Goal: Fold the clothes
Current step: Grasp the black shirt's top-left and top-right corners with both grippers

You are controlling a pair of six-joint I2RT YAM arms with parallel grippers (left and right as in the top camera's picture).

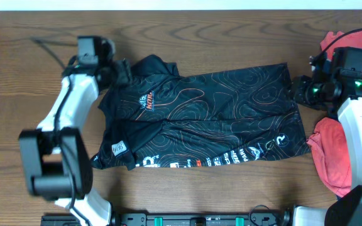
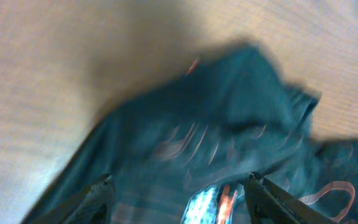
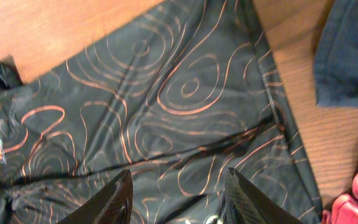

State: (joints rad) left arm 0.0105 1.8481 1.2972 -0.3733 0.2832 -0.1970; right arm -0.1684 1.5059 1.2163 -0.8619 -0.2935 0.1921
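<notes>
Jersey (image 1: 231, 107) lies spread sideways across the middle of the table (image 1: 200, 37) in the overhead view, neck toward the left edge, not yet folded. The left gripper (image 1: 119, 71) sits at its far left shoulder and the right gripper (image 1: 297, 91) at its right end, likely so each can take one end. A red T-shirt (image 1: 332, 163) is bunched at the right edge, out of the way.

From the left wrist the picture is blurred. The left gripper (image 2: 182, 198) has its fingers spread apart above the jersey (image 2: 229, 112), holding nothing.

From the right wrist, the right gripper (image 3: 178, 198) is also spread wide over flat jersey (image 3: 185, 93) cloth, gripping nothing. A navy garment (image 3: 350, 56) lies beyond, apart from the jersey.
</notes>
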